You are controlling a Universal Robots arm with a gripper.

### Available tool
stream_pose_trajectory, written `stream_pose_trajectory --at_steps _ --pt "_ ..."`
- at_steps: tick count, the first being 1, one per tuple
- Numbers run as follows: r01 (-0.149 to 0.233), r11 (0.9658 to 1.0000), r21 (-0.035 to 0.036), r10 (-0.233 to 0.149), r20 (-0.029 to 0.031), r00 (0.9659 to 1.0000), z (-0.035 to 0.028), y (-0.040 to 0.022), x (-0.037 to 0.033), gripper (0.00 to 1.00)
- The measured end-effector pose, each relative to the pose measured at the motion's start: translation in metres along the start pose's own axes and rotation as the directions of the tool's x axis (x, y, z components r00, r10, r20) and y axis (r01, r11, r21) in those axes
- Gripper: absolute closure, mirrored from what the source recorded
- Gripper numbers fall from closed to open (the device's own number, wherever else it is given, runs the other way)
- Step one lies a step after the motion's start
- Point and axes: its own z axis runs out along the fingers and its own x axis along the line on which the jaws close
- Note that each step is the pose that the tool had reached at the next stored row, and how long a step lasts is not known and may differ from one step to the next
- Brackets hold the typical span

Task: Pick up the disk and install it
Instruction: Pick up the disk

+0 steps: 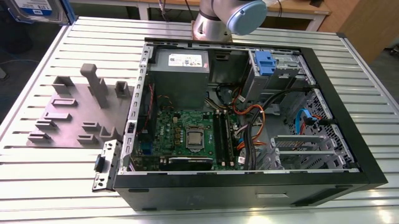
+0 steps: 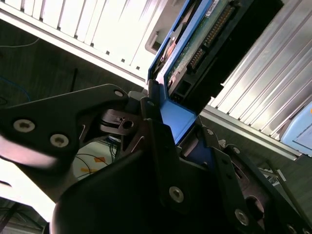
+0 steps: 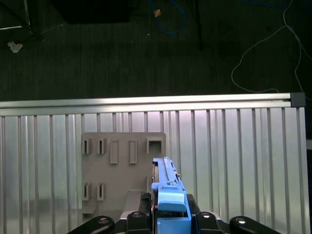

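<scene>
My hand (image 3: 170, 218) closed tight on the disk (image 3: 164, 171), held edge-on above the grey holder (image 3: 122, 163), its label showing, most of my hand cut off.

Open computer case (image 1: 249, 192) on a slatted metal table (image 1: 50, 186).
Interior is exposed: power supply (image 1: 181, 60), circuit board (image 1: 181, 130), orange and black cables (image 1: 249, 116). A blue drive carrier (image 1: 265, 63) sits in the bay beside the power supply. A grey slotted holder (image 1: 68, 116) lies just beside the case, on the exterior view's left. The arm (image 1: 227, 16) stands behind the case.
</scene>
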Motion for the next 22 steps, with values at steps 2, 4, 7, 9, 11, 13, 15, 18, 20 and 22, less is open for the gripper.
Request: stream_pose_trajectory --at_steps 2,4,7,9,11,13,15,18,20,22 --pt "0.0 1.0 0.0001 0.0 0.0 1.0 -0.0001 0.0 0.0 0.63" --pt "0.0 1.0 0.0002 0.0 0.0001 1.0 -0.0001 -0.0006 -0.0001 0.63" --pt "0.0 1.0 0.0 0.0 0.0 1.0 -0.0002 -0.0028 -0.0001 0.63" --pt "0.0 1.0 0.0 0.0 0.0 1.0 -0.0002 -0.0032 0.0001 0.63" --pt "0.0 1.0 0.0 0.0 0.0 1.0 -0.0002 -0.0034 0.0011 0.63" --pt "0.0 1.0 0.0001 0.0 0.0001 1.0 -0.0002 -0.0035 0.0028 0.63" --pt "0.0 1.0 0.0 0.0 0.0 1.0 -0.0004 -0.0037 0.0051 0.63" --pt "0.0 1.0 0.0001 0.0 0.0 1.0 -0.0005 -0.0038 0.0086 0.63" --pt "0.0 1.0 0.0001 0.0 -0.0001 1.0 -0.0005 -0.004 0.0107 0.63" --pt "0.0 1.0 0.0001 0.0 0.0 1.0 -0.0006 -0.004 0.0123 0.63"
